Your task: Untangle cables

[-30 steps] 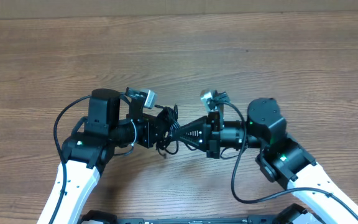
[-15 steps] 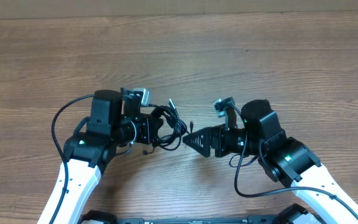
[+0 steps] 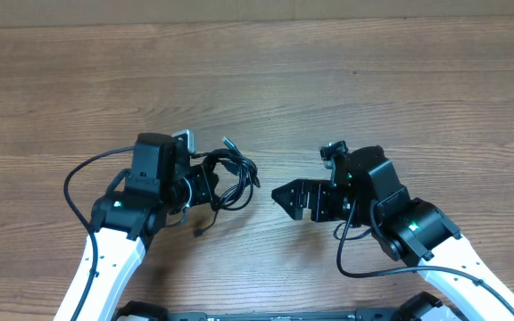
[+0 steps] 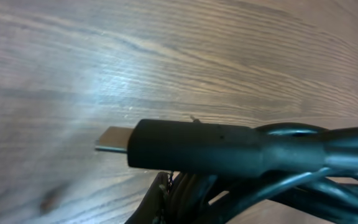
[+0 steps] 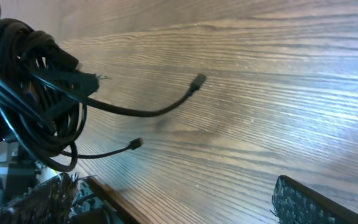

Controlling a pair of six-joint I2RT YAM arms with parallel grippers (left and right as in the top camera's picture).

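The cables (image 3: pixel 236 172) form a tangled black bundle with my left gripper (image 3: pixel 211 183) shut on it. One plug end (image 3: pixel 228 141) sticks up and away, and a thin end (image 3: pixel 202 231) hangs in the air above the table. In the left wrist view a black plug with a silver tip (image 4: pixel 113 139) crosses the frame, above the gripper (image 4: pixel 188 205) clamped on the strands. My right gripper (image 3: pixel 286 203) stands open to the right of the bundle, apart from it. In the right wrist view the cables (image 5: pixel 36 93) hang at the left, and the gripper (image 5: pixel 173 205) holds nothing.
Wooden table (image 3: pixel 328 80) all around. The near table edge (image 5: pixel 114 193) shows in the right wrist view. Thick black arm wires (image 3: pixel 78 178) loop beside each arm.
My right gripper has opened, let go of the cables and drawn back to the right. My left gripper has shifted slightly left, with the bundle in it.
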